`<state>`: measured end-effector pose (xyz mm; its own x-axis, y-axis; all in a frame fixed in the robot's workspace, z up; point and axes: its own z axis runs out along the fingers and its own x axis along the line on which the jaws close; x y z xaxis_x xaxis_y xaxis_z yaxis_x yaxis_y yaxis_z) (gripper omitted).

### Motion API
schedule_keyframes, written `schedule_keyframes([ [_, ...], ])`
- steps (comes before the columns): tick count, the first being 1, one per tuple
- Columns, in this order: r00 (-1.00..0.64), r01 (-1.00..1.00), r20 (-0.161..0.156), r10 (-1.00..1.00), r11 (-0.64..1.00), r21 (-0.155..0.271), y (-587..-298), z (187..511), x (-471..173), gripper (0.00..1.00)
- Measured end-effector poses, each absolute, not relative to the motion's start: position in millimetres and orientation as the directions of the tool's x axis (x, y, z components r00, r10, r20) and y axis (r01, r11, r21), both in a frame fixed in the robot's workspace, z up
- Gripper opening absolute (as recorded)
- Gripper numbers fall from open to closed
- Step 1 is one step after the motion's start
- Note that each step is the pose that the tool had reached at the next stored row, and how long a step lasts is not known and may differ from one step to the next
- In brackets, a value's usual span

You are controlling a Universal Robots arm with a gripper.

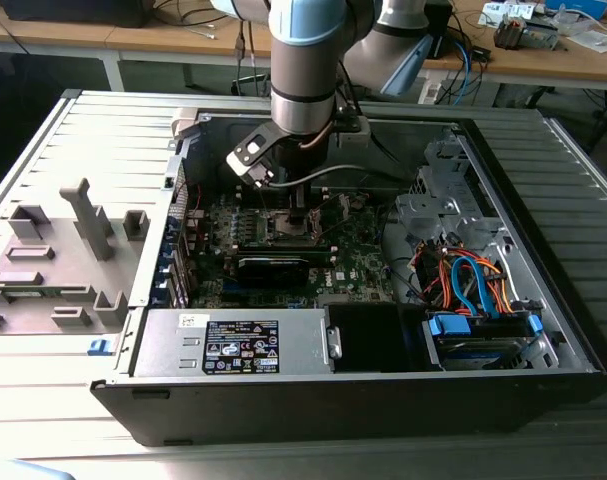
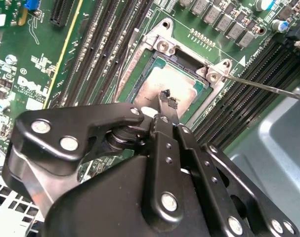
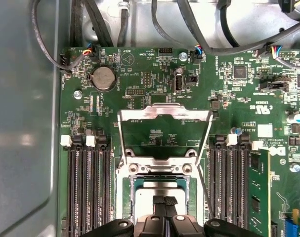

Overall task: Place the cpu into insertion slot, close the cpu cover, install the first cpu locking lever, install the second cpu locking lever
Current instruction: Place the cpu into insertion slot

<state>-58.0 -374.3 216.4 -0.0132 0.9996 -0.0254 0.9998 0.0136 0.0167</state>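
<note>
The cpu (image 3: 162,188), a flat square chip with a silver-grey top, lies flat inside the insertion slot (image 3: 162,168), a dark socket with a silvery screwed rim. The cpu cover (image 3: 164,114) is a thin metal frame, swung open and back from the socket, with green board showing through its cut-out. My gripper (image 3: 164,201) hangs right over the chip with its two black fingertips (image 2: 172,103) together, at or just above the cpu (image 2: 157,86). A thin wire locking lever (image 2: 268,87) sticks out free beside the socket. In the exterior view my gripper (image 1: 298,215) reaches down into the open case.
Black memory slots flank the socket, one holding a green memory stick (image 3: 258,192). A long black card (image 1: 273,268) lies just in front of the socket. The power supply (image 1: 233,345) and a drive cage with blue and orange cables (image 1: 473,285) line the case's front.
</note>
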Motion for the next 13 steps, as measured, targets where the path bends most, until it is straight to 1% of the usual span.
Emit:
schedule_keyframes([
  [13,-0.013,1.000,-0.026,1.000,0.014,0.017,-374.3,221.3,-58.1,0.11],
])
